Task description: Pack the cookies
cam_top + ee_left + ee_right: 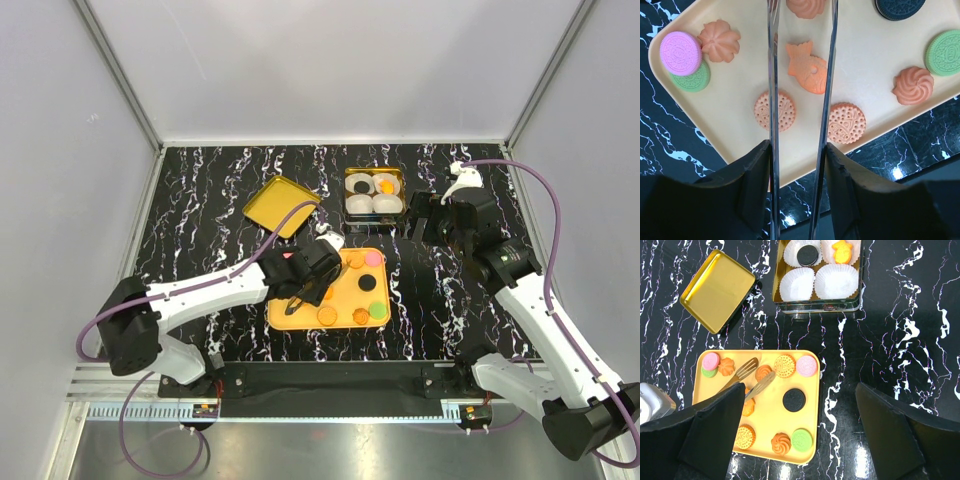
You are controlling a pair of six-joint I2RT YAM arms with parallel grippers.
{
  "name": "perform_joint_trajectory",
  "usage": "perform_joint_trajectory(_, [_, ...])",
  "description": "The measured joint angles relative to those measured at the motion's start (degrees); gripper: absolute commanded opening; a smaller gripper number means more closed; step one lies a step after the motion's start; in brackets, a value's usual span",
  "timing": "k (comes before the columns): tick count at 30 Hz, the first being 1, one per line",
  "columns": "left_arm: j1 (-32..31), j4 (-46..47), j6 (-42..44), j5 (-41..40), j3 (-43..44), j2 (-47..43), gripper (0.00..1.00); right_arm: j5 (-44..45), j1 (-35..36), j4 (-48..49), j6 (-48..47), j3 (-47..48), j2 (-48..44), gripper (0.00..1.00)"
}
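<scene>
**Desk:** What does the left gripper point(797, 150) have?

**Photographer:** A pair of metal tongs point(773, 75), pinched between its fingers at roughly half spread. The two blades stand apart over the yellow tray point(865, 70), one on each side of a fish-shaped orange cookie point(807, 67).

**Desk:** Is that cookie gripped?

**Photographer:** Cannot tell. In the left wrist view the right blade crosses its edge, but contact isn't clear.

**Desk:** And the right gripper point(428, 222)?

**Photographer:** Its fingers are spread wide with nothing between them. It hangs above the black marbled table point(200, 200), just beside the gold tin point(817, 306).

**Desk:** Where are the cookies?

**Photographer:** Most lie on the tray. A pink cookie point(710, 360) sits stacked on a green one at one corner, next to an orange swirl point(726, 366). There are also tan round ones, a black cookie point(794, 400) and more pink and green. Two others are in the tin, which is lined with four white paper cups point(797, 284). The far cups hold a black biscuit point(807, 255) and an orange biscuit point(842, 251).

**Desk:** The lid?

**Photographer:** The gold lid point(717, 290) lies hollow side up on the table, left of the tin and apart from the tray
</scene>
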Motion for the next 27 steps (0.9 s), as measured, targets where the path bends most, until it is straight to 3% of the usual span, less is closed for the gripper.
perform_joint_trajectory(8, [0.0,-0.4,0.0,0.0,0.0,0.1,0.42,0.0,0.0,0.0,0.0,0.0,0.0,1.0])
perform_joint_trajectory(27, [-0.1,-3.1,0.0,0.0,3.0,-2.5,0.41,0.0,0.0,0.0,0.0,0.0,0.0,1.0])
